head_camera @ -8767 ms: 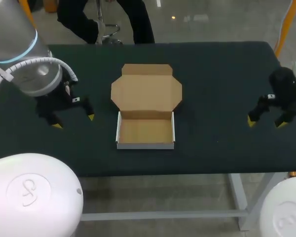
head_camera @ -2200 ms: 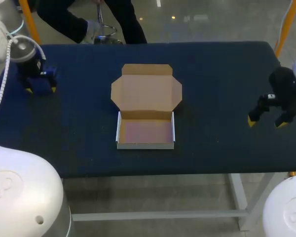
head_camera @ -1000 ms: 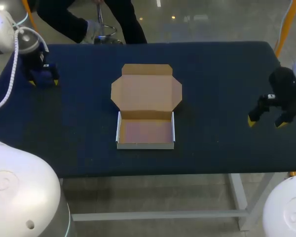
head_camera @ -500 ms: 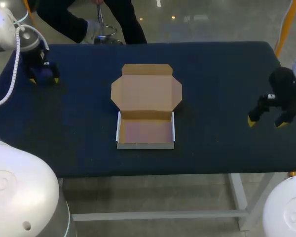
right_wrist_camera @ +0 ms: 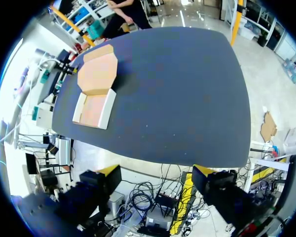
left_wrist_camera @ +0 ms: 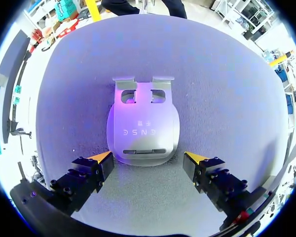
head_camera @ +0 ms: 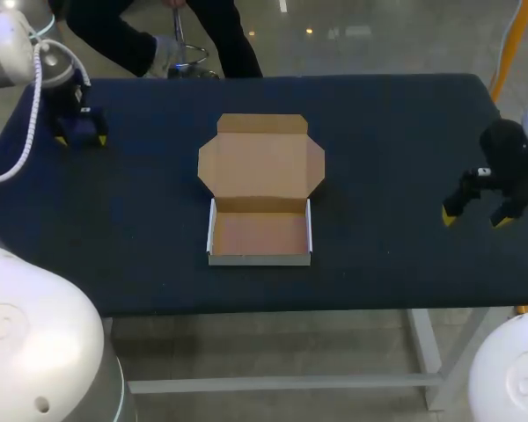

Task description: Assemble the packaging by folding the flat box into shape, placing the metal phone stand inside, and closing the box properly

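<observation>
Presently, the left tool (left_wrist_camera: 148, 158) stands at the far left corner of the surface (head_camera: 396, 141), well apart from the box (head_camera: 260, 189). Its wrist view shows the fingers spread wide, one yellow tip on each side of the near, rounded end of the metal phone stand (left_wrist_camera: 143, 126). The tips sit just beside that end. No contact from either side can be confirmed, so the tool grips nothing.

The stand lies flat on the surface ahead of the left tool. It is a silver plate with two rectangular cut-outs and a pair of small raised lips at the end farthest from the tool. In the head view the stand is hidden under the left tool and cannot be made out.

The box sits at the middle of the surface, partly formed. Its tray (head_camera: 260, 236) has upright walls, white outside and brown inside, and the tray's brown floor shows in full. The lid flap (head_camera: 261, 163) lies open and flat on the surface beyond the tray, toward the far edge, with its tuck strip at the far end.

The right tool (head_camera: 477, 214) is near the right end of the surface, well apart from the box. Its fingers are spread and hold nothing. Its wrist view shows the box far ahead, across the surface.
</observation>
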`<action>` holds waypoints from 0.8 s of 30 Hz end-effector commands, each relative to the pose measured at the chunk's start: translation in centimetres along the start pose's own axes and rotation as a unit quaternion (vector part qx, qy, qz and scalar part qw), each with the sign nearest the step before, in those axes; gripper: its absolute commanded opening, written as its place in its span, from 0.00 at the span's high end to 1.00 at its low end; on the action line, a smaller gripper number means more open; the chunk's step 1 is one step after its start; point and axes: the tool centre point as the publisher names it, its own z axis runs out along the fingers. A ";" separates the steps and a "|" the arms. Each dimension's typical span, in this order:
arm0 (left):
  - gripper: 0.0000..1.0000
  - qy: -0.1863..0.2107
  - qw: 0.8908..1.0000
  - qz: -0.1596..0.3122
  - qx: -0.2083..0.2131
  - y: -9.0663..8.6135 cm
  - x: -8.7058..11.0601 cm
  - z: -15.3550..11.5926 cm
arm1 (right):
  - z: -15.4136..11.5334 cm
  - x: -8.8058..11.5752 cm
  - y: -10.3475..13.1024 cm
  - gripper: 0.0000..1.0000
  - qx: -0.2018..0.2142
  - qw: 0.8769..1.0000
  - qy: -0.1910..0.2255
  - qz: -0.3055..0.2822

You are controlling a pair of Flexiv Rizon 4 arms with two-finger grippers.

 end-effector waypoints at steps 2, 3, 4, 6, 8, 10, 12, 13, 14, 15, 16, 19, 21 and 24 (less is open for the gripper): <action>0.03 -0.001 1.000 0.001 -0.008 -0.8 0.0 0.3 | -0.2 0.0 0.0 0.00 0.003 1.000 0.000 0.000; 0.04 -0.001 1.000 0.001 -0.008 -0.9 0.0 0.3 | -0.2 0.0 0.0 0.00 0.003 1.000 0.000 0.000; 0.04 0.000 1.000 0.001 -0.008 -1.0 0.0 0.4 | -0.2 0.0 0.0 0.00 0.003 1.000 0.000 0.000; 0.05 -0.001 1.000 0.000 -0.007 -1.1 0.0 0.4 | -0.2 0.0 0.0 0.00 0.003 1.000 0.000 0.000; 0.05 -0.001 1.000 0.000 -0.007 -1.2 -0.1 0.5 | -0.2 0.0 0.0 0.00 0.003 1.000 0.000 0.000; 0.05 -0.002 1.000 -0.001 -0.007 -1.4 -0.1 0.5 | -0.2 0.0 0.0 0.00 0.003 1.000 0.000 0.000; 0.06 -0.002 1.000 -0.001 -0.006 -1.5 0.0 0.5 | -0.2 0.0 0.0 0.00 0.003 1.000 0.000 0.000; 0.06 -0.002 1.000 0.000 -0.006 -1.6 0.0 0.5 | -0.2 0.0 0.0 0.00 0.003 1.000 0.000 0.000; 0.06 -0.003 1.000 -0.001 -0.006 -1.7 0.0 0.5 | -0.2 0.0 0.0 0.00 0.003 1.000 0.000 0.000; 0.07 -0.003 1.000 -0.001 -0.005 -1.8 0.0 0.6 | -0.2 0.0 0.0 0.00 0.003 1.000 0.000 0.000; 0.06 -0.003 1.000 -0.002 -0.005 -1.9 -0.1 0.6 | -0.2 0.0 0.0 0.00 0.003 1.000 0.000 0.000; 0.07 -0.003 1.000 -0.004 -0.004 -2.1 -0.1 0.6 | -0.2 0.0 0.0 0.00 0.003 1.000 0.000 0.000; 0.07 -0.003 1.000 -0.004 -0.003 -2.3 -0.1 0.7 | -0.2 0.0 0.0 0.00 0.003 1.000 0.000 0.000; 0.08 -0.004 1.000 -0.003 -0.003 -2.5 -0.1 0.8 | -0.2 0.0 0.0 0.00 0.003 1.000 0.000 0.000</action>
